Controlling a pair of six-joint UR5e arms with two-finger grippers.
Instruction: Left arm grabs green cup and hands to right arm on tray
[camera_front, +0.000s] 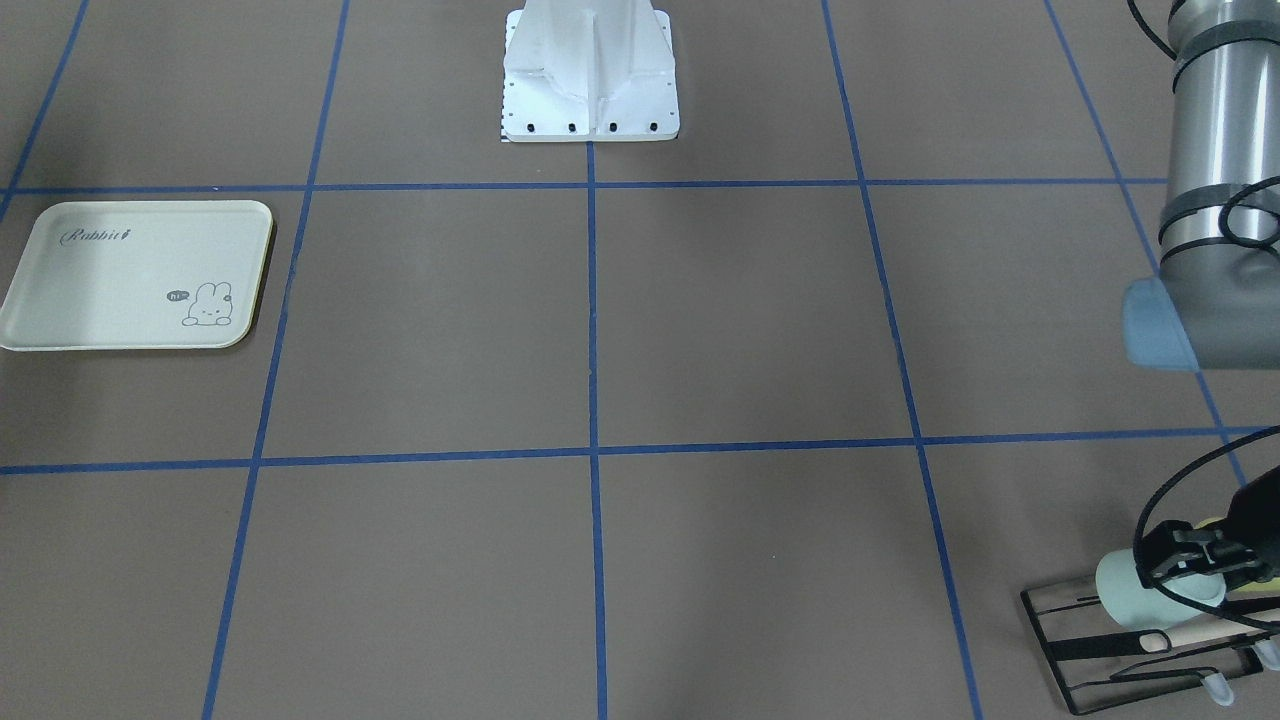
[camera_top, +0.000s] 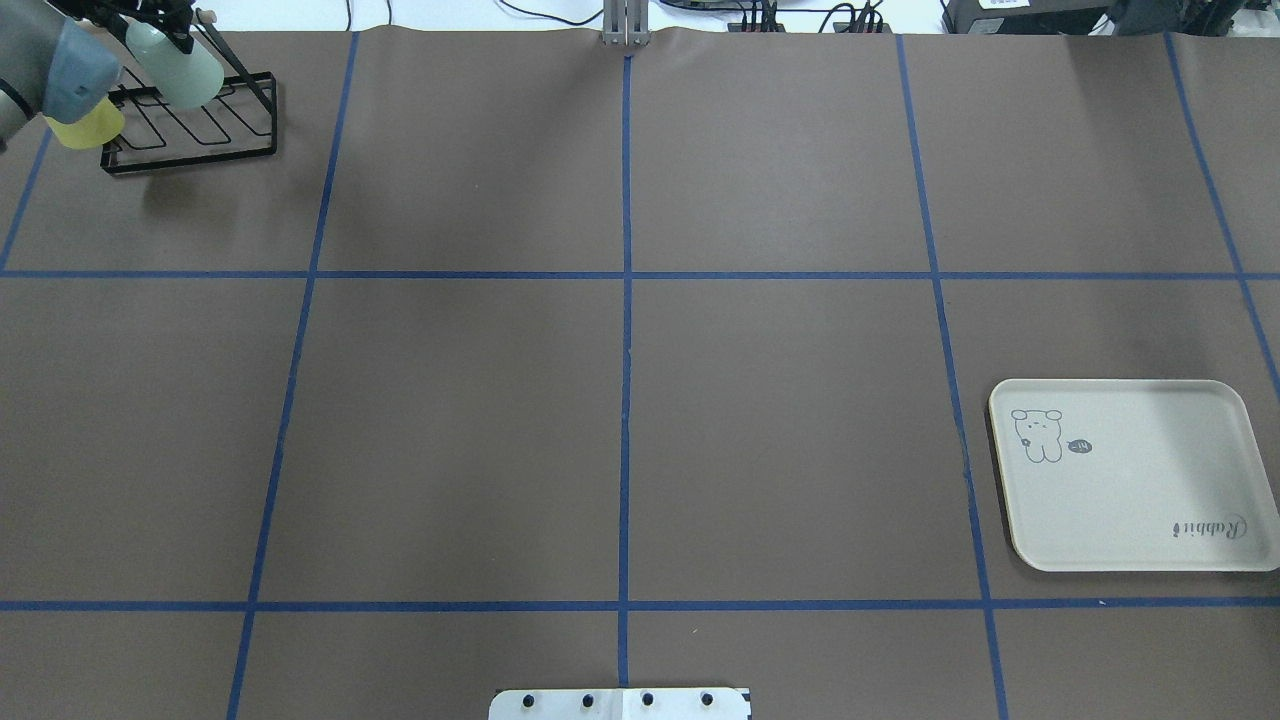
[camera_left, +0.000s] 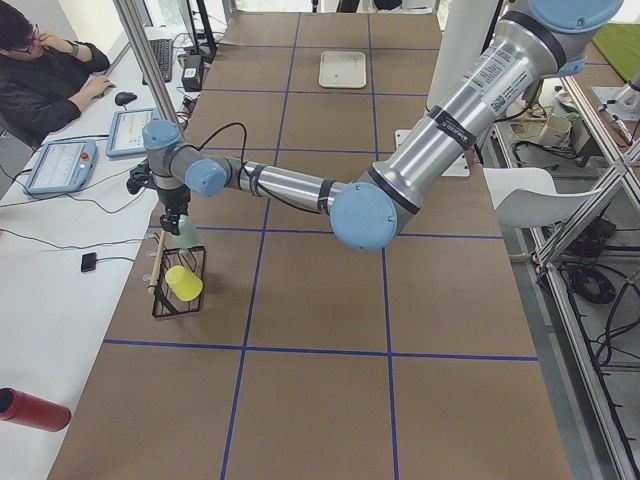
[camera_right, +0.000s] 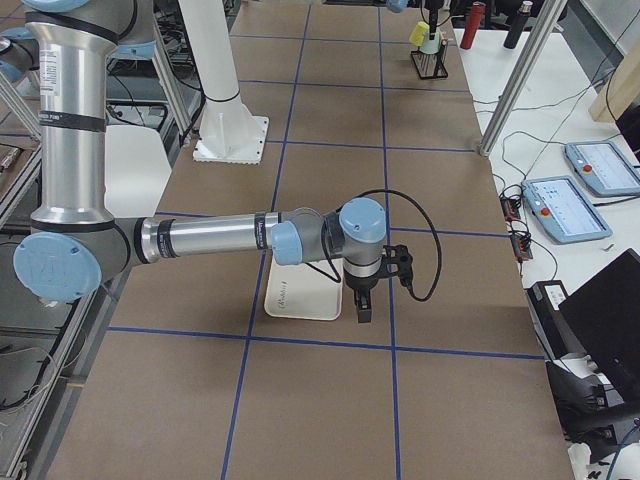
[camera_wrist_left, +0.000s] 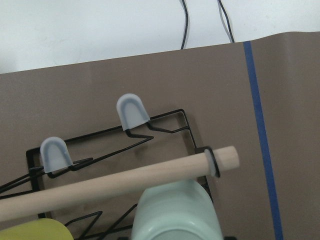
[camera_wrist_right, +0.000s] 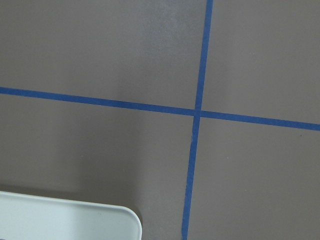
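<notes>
Fingers (camera_front: 1185, 558) of left arm (camera_front: 1215, 200) tight around green cup (camera_front: 1125, 592); right fingers' state unclear

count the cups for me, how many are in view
2. The green cup is held in the left gripper at the black wire rack. The yellow cup sits on that rack beside it. No others show.

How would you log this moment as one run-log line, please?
left hand at green cup on wire rack; right hand beside tray; handover pending
</notes>
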